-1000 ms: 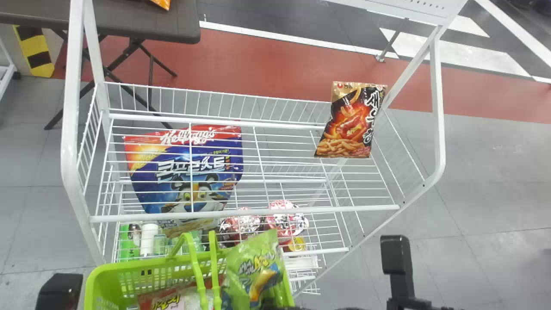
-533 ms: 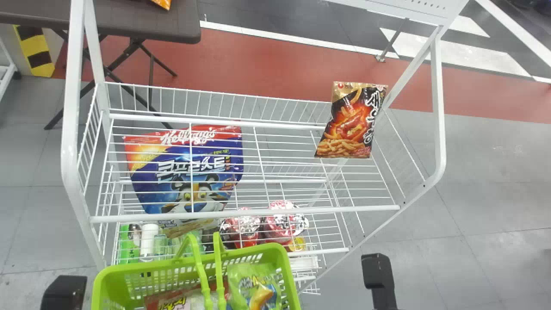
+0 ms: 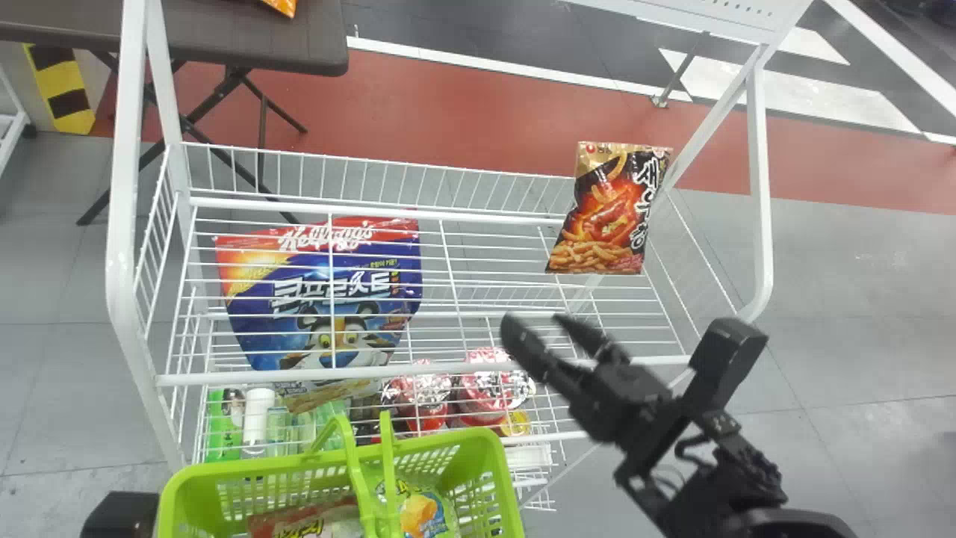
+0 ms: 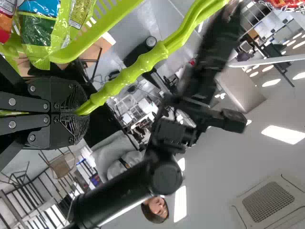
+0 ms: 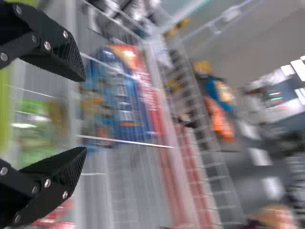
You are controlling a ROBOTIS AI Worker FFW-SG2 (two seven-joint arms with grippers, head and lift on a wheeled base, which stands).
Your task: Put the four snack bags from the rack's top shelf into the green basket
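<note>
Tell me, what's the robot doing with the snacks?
The robot is collecting snack bags in a green basket. Its left gripper is shut on the basket's handles, and at least two bags are inside, a red one and a green one. The right gripper is open and empty, near the front of the rack. One black snack bag is on the top shelf, probably next.
</note>
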